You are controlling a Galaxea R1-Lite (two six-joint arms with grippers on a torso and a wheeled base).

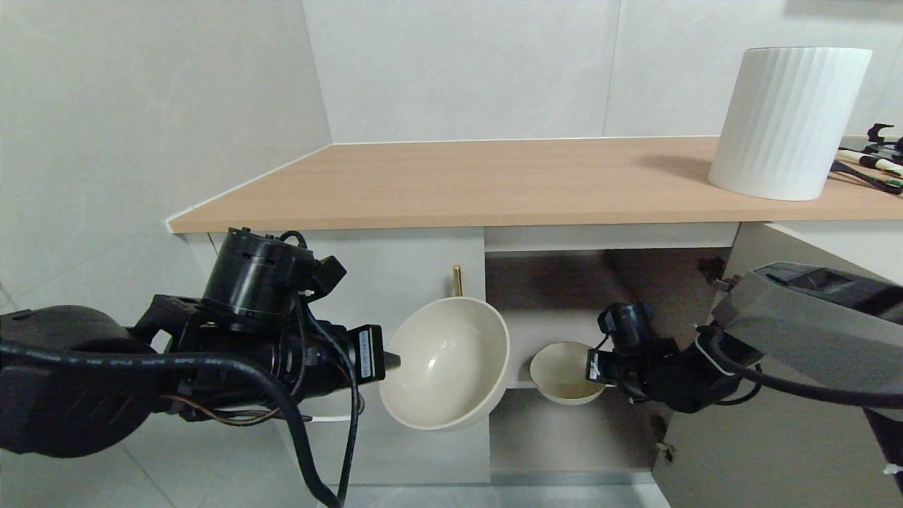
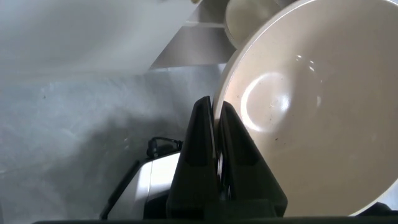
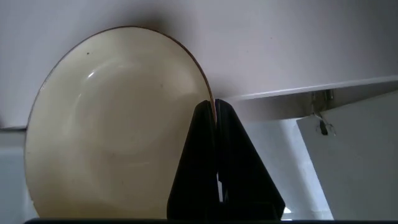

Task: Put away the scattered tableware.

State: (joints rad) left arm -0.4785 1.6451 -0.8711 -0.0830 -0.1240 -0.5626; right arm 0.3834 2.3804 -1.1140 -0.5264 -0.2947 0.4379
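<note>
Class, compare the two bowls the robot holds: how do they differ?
The large bowl, in the left gripper, is bigger and deeper than the small bowl in the right gripper. The large bowl is tipped on its side; the small bowl sits nearer level. Both are cream, pinched at the rim.

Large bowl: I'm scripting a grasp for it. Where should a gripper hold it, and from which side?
Pinch the large bowl by its thin rim, one finger inside, one outside, coming edge-on; the body looks too wide to span. The left gripper holds it so.
</note>
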